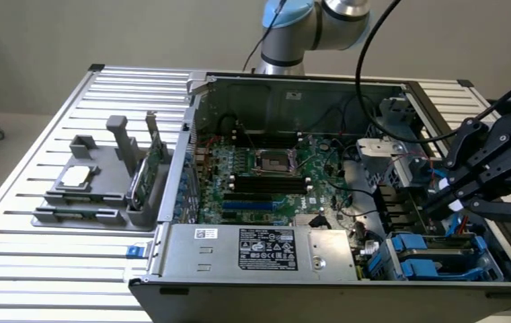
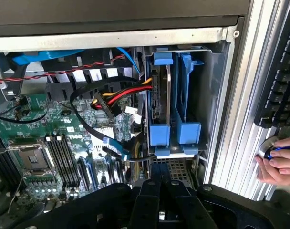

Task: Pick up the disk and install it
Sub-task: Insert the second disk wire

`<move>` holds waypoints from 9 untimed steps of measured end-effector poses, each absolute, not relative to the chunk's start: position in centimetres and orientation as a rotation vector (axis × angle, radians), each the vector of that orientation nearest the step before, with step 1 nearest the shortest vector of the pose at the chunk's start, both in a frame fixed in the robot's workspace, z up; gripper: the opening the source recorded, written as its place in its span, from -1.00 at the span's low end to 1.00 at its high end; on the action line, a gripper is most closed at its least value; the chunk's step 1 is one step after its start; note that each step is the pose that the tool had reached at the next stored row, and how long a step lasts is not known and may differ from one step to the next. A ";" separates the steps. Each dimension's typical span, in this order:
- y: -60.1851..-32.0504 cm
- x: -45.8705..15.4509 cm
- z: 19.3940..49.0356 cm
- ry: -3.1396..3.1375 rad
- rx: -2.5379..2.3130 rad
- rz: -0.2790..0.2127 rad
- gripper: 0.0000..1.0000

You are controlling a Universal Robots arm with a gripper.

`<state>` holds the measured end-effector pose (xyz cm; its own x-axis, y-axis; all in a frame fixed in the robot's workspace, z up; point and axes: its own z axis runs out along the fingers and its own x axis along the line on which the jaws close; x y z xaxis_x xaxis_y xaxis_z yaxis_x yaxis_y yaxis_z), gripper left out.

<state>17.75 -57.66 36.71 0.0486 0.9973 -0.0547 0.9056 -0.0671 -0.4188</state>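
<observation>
The disk [image 2: 160, 98] stands on edge in the drive bay [image 2: 202, 95] at a corner of the open computer case, its blue carrier frame [image 2: 160, 135] level with a second blue carrier beside it. In the exterior view the blue carrier frame [image 1: 419, 258] sits in the bay at the case's near corner, on the exterior view's right. My gripper [image 1: 432, 207] hangs just above that bay; in the wrist view its black fingertips [image 2: 150, 191] lie almost together with nothing between them, a short way from the carrier's end.
The motherboard [image 1: 273, 168] fills the case's middle, with red, yellow and black cables [image 2: 119, 98] next to the bay. A grey fixture [image 1: 94, 192] with a silver chip and a green card stands on the slatted table. A hand [image 2: 281, 164] rests by a keyboard [image 2: 281, 76].
</observation>
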 end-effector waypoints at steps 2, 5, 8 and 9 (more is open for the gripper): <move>-57.7 17.2 36.7 -1.939 -2.061 0.479 -0.65; -57.7 16.0 36.7 -1.946 -2.068 0.468 -0.51; -57.7 15.5 36.7 -1.949 -2.071 0.464 -0.51; -57.7 15.5 36.7 -1.949 -2.071 0.464 -0.51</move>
<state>15.49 -57.67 36.68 0.0498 0.9973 -0.0536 0.9145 -0.0671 -0.3989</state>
